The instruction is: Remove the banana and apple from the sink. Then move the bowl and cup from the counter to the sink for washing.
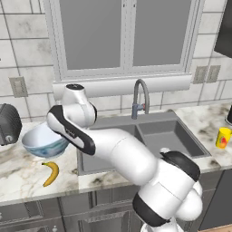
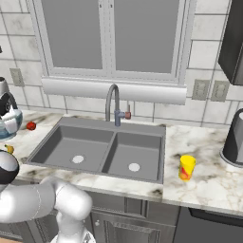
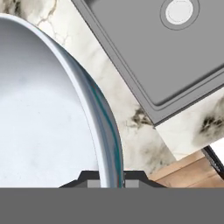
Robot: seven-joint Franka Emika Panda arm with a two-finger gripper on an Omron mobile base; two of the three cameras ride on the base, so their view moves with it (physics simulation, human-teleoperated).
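Note:
My gripper [image 3: 109, 180] is shut on the rim of the bowl [image 3: 48, 118], whose blue-grey edge runs down between the two dark tips. In the left base view the bowl [image 1: 41, 141] hangs left of the sink [image 1: 156, 136], and it looks slightly raised off the counter [image 1: 22, 181]. The forearm covers the bowl's right side. The banana [image 1: 51, 173] lies on the counter in front of the bowl. The apple [image 2: 31, 126] rests on the counter left of the sink [image 2: 61, 142], near the bowl [image 2: 10, 122]. The yellow cup [image 1: 223, 137] [image 2: 186, 167] stands upright right of the sink.
The curved grey faucet [image 1: 140, 97] rises behind the divider between the two basins. A dark round appliance [image 1: 8, 123] sits at the far left behind the bowl. A dark container [image 2: 235, 137] stands at the far right. The counter's front edge shows below the hand.

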